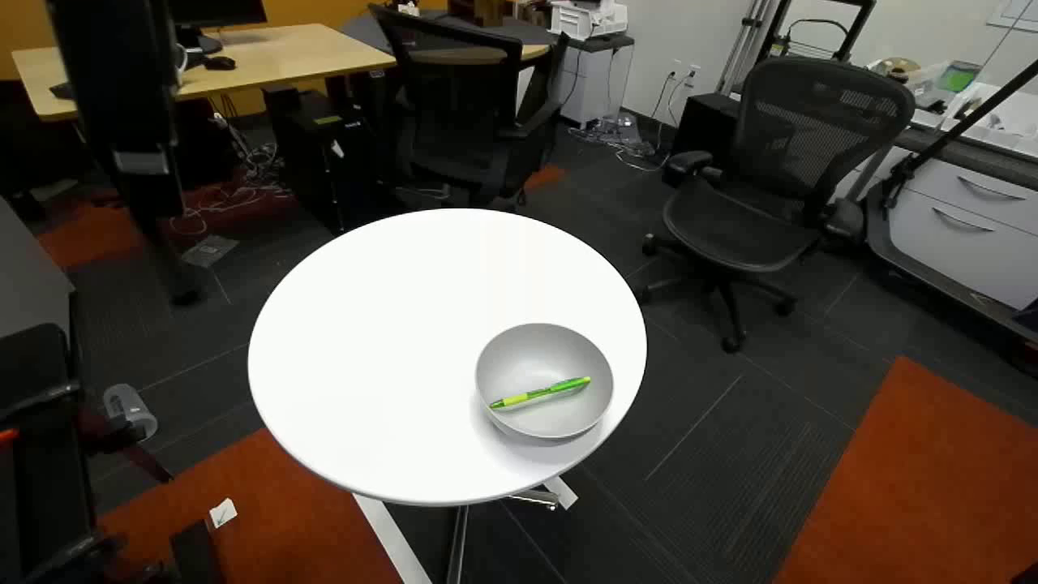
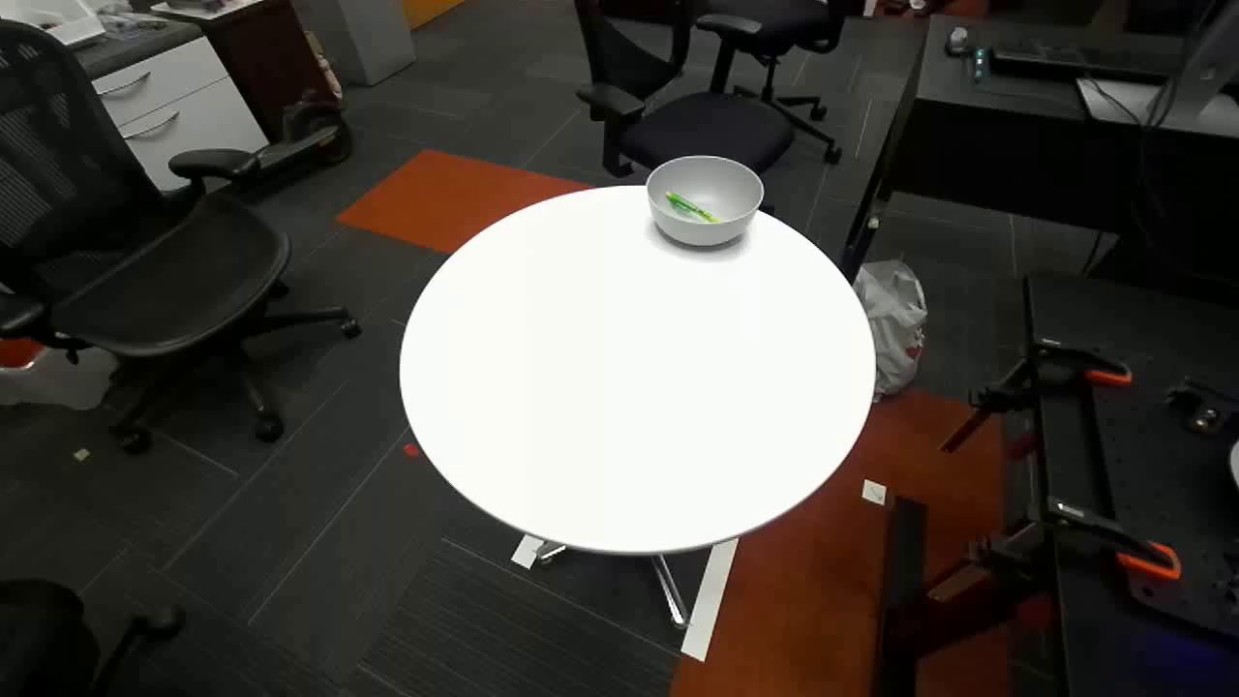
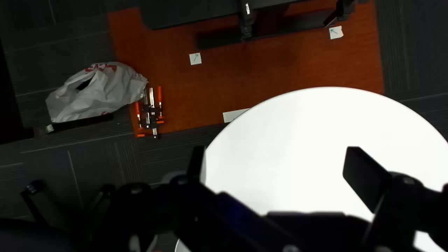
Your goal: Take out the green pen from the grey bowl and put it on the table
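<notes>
Green pen (image 1: pixel 541 393), one: slender, straight, smooth-barrelled, bright green passing into yellow-green, lying aslant inside the grey bowl (image 1: pixel 538 353). Grey bowl, one: round, plain-walled, softly matte, thin at the rim, standing upright near the edge of the counter (image 1: pixel 365 349) in both exterior views. Counter, one: a flat white disc with a smooth, glaring top and a narrow rim, slim shiny metal feet (image 2: pixel 670 589) showing beneath. Fingers (image 3: pixel 365 178), one pair: black, blocky, blunt-ended (outlines soft in the wrist view, edges lost in shadow lower down), spread wide apart, white counter surface visible in the gap. Plastic bag (image 3: pixel 101 92), one: thin white film, crumpled, printed in red, lying just beside the clamps (image 3: pixel 153 113). Clamps, bundled: straight metal bars, red handles, their number too jumbled to tell. Paper squares (image 3: pixel 195 58), two: white, flat, each inked with an arrow, on an orange-red carpet panel (image 3: pixel 262 73). Carpet tiles (image 1: pixel 705 487), general: dark grey, finely ribbed, thinly seamed. Mesh chair (image 1: pixel 823 138): black woven back, curved frame, slim arms, castered base. Drawers (image 1: pixel 989 264), two: white, flat-fronted, each with a bowed metal handle. Wooden desk (image 1: pixel 308 61): pale, smooth-topped, straight-edged.
</notes>
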